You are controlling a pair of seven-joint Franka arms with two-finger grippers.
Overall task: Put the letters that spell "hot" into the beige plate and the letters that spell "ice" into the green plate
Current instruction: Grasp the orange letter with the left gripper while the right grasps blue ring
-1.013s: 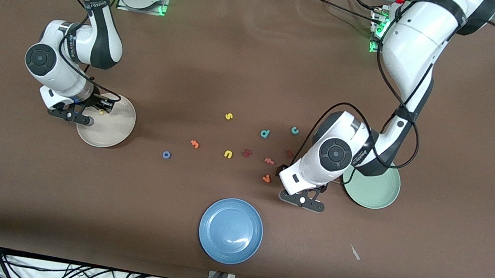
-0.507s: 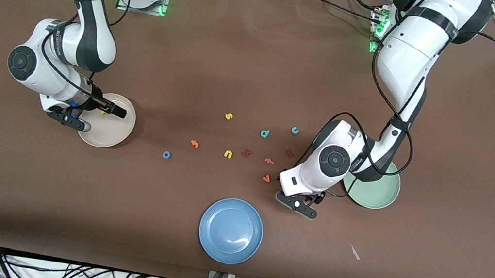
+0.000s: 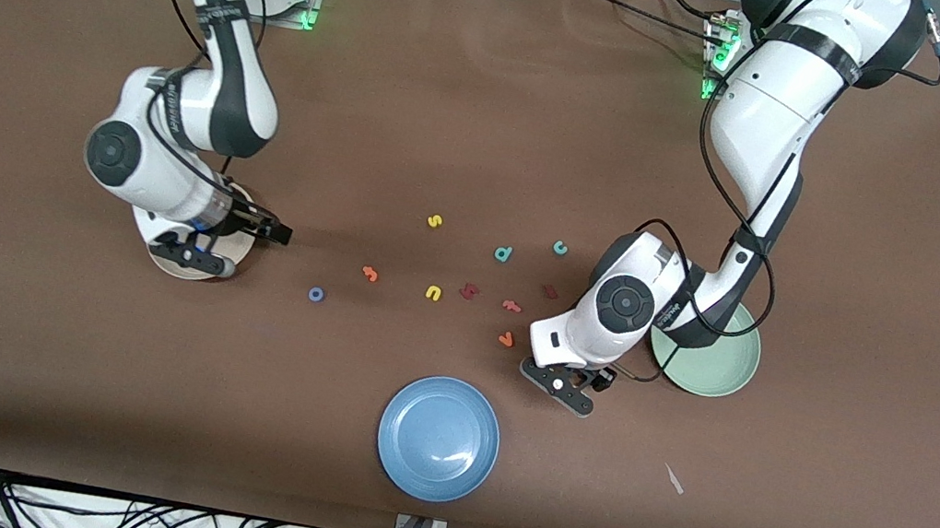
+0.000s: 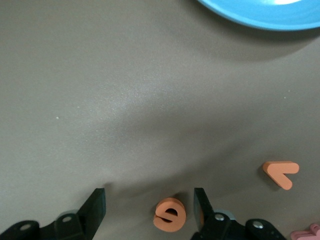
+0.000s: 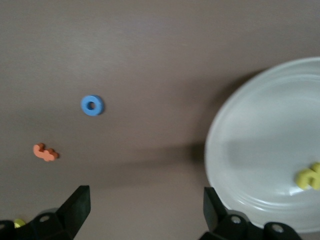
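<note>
My left gripper [image 4: 150, 200] is low over the table beside the green plate [image 3: 711, 367]. It is open, with the orange "e" [image 4: 170, 215] lying between its fingers, close to one of them. The teal "c" [image 3: 560, 248] and dark red "i" [image 3: 550, 292] lie on the cloth nearby. My right gripper [image 3: 279, 233] hangs open and empty just off the edge of the beige plate [image 5: 260, 145]. The yellow "h" [image 5: 310, 177] lies in that plate. The blue "o" [image 3: 316, 294] and orange "t" [image 3: 371, 273] lie on the cloth toward the table's middle.
A blue plate [image 3: 438, 438] sits near the front edge. Loose letters lie mid-table: yellow "s" [image 3: 434, 221], yellow "u" [image 3: 433, 293], teal "d" [image 3: 504, 254], a dark red angular letter [image 3: 469, 291], a salmon letter [image 3: 511, 306] and an orange "v" shape [image 3: 505, 338].
My right gripper opened, left the yellow "h" in the beige plate and swung off the plate toward the table's middle. My left gripper's fingers have drawn closer together around the "e".
</note>
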